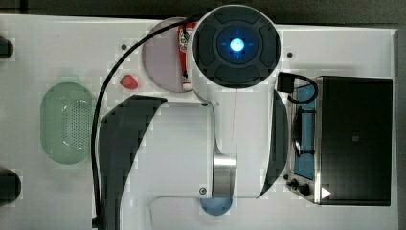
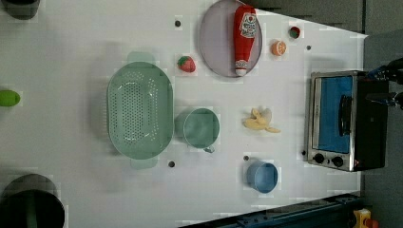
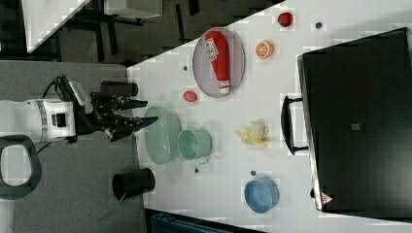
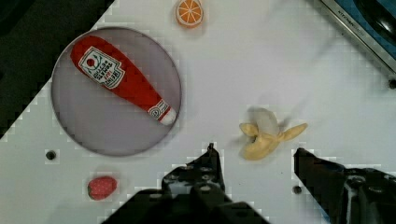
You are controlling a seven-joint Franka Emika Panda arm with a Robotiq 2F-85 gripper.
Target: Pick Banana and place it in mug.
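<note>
A white table holds a scatter of toy kitchen items, with a white robot arm raised well above it.

In the left view, the banana (image 2: 260, 121) lies on bare tabletop, pale yellow and partly peeled, with nothing touching it. The teal-green mug (image 2: 200, 128) stands upright at about 9 o'clock from the banana, a clear gap between them, its mouth open and its small handle on the side nearest the left view's bottom. Directly at the mug's 9 o'clock, just beside it, sits the larger pale green colander (image 2: 139, 110). A blue cup (image 2: 262, 176) stands at about 6 o'clock from the banana. A grey plate (image 2: 216, 38) at roughly 11 o'clock from the banana carries a red ketchup bottle (image 2: 244, 38) lying on its side. A strawberry (image 2: 187, 63) rests just off the plate's rim, and an orange slice (image 2: 278, 48) lies at about 1 o'clock from the banana. A toaster oven (image 2: 343, 119) with a blue door sits at the banana's 3 o'clock.

In the wrist view, the gripper (image 4: 256, 173) hovers above the table with its two dark fingers (image 4: 205, 172) spread apart, holding nothing. The banana (image 4: 265, 137) shows between and just beyond the fingertips, not touched by either.
</note>
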